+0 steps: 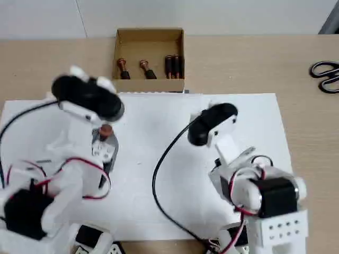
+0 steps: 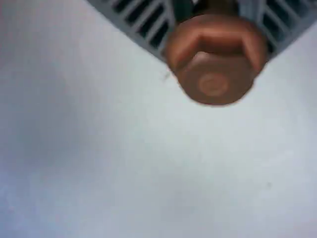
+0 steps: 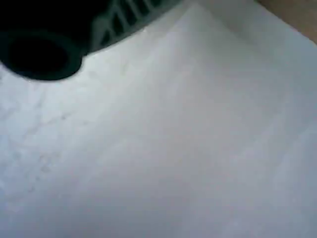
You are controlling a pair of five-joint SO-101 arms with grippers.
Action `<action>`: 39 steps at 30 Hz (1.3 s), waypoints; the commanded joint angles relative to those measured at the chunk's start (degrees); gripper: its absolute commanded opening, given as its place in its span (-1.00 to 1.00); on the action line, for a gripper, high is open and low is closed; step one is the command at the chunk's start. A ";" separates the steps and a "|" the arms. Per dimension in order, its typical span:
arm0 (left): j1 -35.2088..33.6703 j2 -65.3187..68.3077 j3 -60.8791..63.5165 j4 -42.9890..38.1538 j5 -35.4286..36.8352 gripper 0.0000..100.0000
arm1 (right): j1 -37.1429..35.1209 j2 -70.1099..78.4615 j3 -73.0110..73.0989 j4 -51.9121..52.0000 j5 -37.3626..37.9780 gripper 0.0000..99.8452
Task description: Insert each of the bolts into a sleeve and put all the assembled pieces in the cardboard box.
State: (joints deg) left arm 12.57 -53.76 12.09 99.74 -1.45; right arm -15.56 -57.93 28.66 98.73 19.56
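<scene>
A pale wooden bench (image 1: pixel 296 58) is carrying a white sheet (image 1: pixel 148 159), and both arms are hanging low over that sheet. At the far edge of the sheet a cardboard box (image 1: pixel 150 35) is sitting open. Inside it two copper-headed bolts (image 1: pixel 123 69) (image 1: pixel 146 70) are lying in their dark sleeves, with two more dark pieces (image 1: pixel 174 66) lying side by side next to them. A pair of scissors (image 1: pixel 326 75) is lying out near the bench's edge, well apart from the sheet.

The left hand (image 2: pixel 213 20) is gripping a copper bolt (image 2: pixel 214 64) tight between its grey ribbed fingers (image 2: pixel 141 25), the hexagonal head pointing out over the sheet. In the high view this bolt (image 1: pixel 106 129) is showing just under the arm's black motor.

The right hand (image 3: pixel 74 29) is closing on a black sleeve (image 3: pixel 39 57), its open end facing the camera, with one ribbed finger (image 3: pixel 131 17) pressing alongside it just above the sheet
</scene>
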 commanded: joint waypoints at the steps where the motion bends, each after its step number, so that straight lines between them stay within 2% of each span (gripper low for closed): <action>1: 0.44 -6.15 5.85 -0.70 0.44 -0.99 | -0.57 -3.03 1.49 -2.07 -0.62 -0.98; 5: 0.44 -14.33 12.88 -5.54 0.44 -0.99 | -0.57 -6.20 6.77 -4.70 -0.09 -0.98; 12: 0.35 -36.48 31.96 -22.51 0.53 -0.99 | -0.48 -16.66 18.81 -17.98 -0.35 -0.99; 14: 0.35 -43.16 38.02 -25.14 0.62 -0.99 | -0.48 -19.91 23.12 -21.41 -0.53 -0.99; 17: 0.26 -50.64 44.09 -26.64 6.15 -0.99 | -0.57 -25.10 29.10 -26.95 -0.62 -0.99; 22: 0.44 -49.67 44.97 -28.13 22.15 -0.99 | -0.75 -32.75 37.54 -33.27 -4.57 -0.99; 25: 0.44 -49.58 45.32 -30.77 27.34 -0.99 | -3.65 -36.44 41.32 -34.86 -7.30 -0.99; 31: 0.44 -49.58 46.02 -34.90 29.45 -0.99 | -12.70 -42.77 46.42 -34.86 -13.45 -0.99; 39: 2.29 -49.58 50.95 -40.26 33.49 -0.99 | -23.08 -46.02 48.62 -38.73 -13.89 -0.99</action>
State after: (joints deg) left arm 13.01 -103.08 62.73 62.55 31.16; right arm -35.87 -103.12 77.63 62.42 6.37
